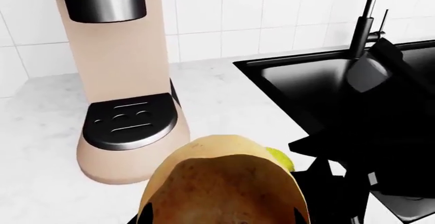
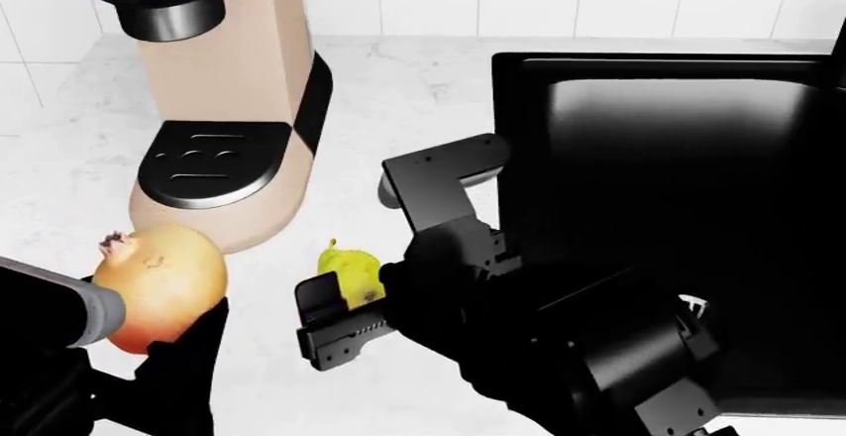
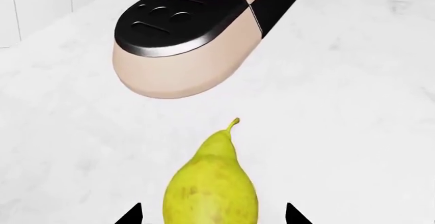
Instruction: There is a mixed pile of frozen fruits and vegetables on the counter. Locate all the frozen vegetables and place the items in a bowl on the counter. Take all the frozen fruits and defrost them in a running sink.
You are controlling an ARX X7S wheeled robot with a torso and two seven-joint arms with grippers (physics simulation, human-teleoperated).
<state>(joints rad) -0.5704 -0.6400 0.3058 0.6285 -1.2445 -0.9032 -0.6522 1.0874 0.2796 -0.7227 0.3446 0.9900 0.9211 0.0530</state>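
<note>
Holding the round tan-to-red fruit [image 2: 161, 282] in my left gripper [image 2: 153, 342] near the coffee machine [image 2: 218, 99], my right gripper [image 2: 347, 302] straddles the pear [image 2: 347, 270], jaws wide. It looks stiff and slick, so I'd take its broad belly, on the tabletop [image 2: 396, 99] between machine and sink [image 2: 687, 159].

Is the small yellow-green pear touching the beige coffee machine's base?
Apart. The right wrist view shows bare white marble counter between the small yellow-green pear's stem tip and the beige coffee machine's rounded base.

Bright even light – soft shadows (sink [image 2: 687, 159] interior near-black), renders sharp.
</note>
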